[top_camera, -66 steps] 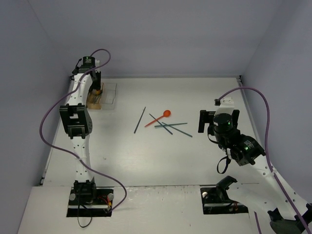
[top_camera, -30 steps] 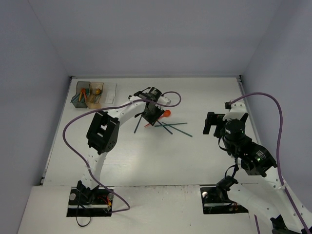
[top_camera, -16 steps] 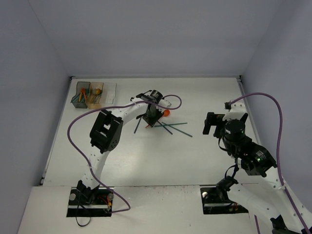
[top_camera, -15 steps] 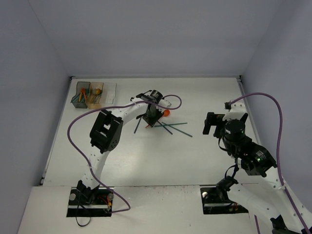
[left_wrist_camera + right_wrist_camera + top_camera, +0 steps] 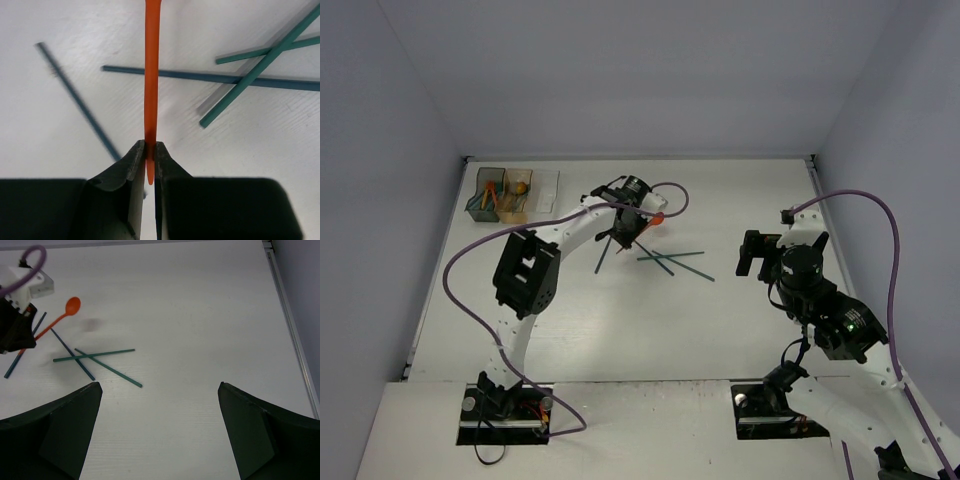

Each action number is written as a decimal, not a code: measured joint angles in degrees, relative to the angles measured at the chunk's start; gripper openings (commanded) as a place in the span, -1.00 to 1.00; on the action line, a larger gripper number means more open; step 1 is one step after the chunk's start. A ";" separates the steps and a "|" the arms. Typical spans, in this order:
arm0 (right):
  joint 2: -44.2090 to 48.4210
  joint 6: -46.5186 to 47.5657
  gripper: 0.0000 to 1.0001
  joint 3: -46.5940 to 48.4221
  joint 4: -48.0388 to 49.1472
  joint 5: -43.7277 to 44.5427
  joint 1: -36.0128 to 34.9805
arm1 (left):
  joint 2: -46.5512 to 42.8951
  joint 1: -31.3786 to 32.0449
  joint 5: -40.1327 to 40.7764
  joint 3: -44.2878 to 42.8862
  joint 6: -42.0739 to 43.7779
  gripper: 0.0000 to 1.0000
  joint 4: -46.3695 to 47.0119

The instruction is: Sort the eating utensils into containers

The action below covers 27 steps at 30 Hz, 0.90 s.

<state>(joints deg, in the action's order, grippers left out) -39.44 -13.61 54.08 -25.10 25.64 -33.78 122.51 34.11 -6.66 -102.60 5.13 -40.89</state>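
Observation:
My left gripper (image 5: 625, 229) is shut on the handle of an orange spoon (image 5: 151, 75) and holds it just above the table; its bowl (image 5: 658, 216) points back right. The spoon also shows in the right wrist view (image 5: 73, 305). Several teal sticks (image 5: 670, 256) lie crossed right of it, with a dark blue stick (image 5: 606, 247) to its left; both show below the left gripper (image 5: 149, 150). The joined containers stand at the far left: dark grey (image 5: 487, 182), amber (image 5: 517, 182), clear (image 5: 547, 188). My right gripper (image 5: 160, 385) is open and empty, well right of the sticks.
The grey and amber bins hold some utensils. The left arm's purple cable (image 5: 665, 190) arcs over the table near the spoon. A raised rail (image 5: 295, 340) runs along the table's right edge. Grey walls close in the back and sides.
The left arm swung from the containers to the pile, shut on the orange spoon's handle and lifted it slightly; the bowl moved back. The right arm shifted a little early on, then stayed still.

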 measured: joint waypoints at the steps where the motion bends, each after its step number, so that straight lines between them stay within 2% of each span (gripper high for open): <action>1: 0.00 0.02 1.00 0.00 0.00 0.01 0.00 | -1.66 -0.56 0.75 0.27 -0.54 -1.00 0.10; 5: 0.00 0.04 1.00 0.00 0.00 0.03 0.00 | -8.70 -4.89 4.27 1.75 -1.89 -1.00 0.81; 11: -0.02 0.05 1.00 0.00 0.00 0.05 0.00 | -13.48 -18.13 10.11 3.14 -2.36 -1.00 -0.26; 17: -0.08 0.03 1.00 0.00 0.00 0.05 0.00 | -10.36 -28.05 14.03 1.35 -2.11 -1.00 -3.81; 27: -1.15 0.03 1.00 0.00 0.00 0.03 0.00 | 3.66 -33.06 15.34 -16.08 -0.63 -1.00 -9.55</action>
<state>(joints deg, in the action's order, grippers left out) -40.59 -13.58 54.08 -25.10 25.67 -33.78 126.17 1.05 8.68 -118.67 4.50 -50.43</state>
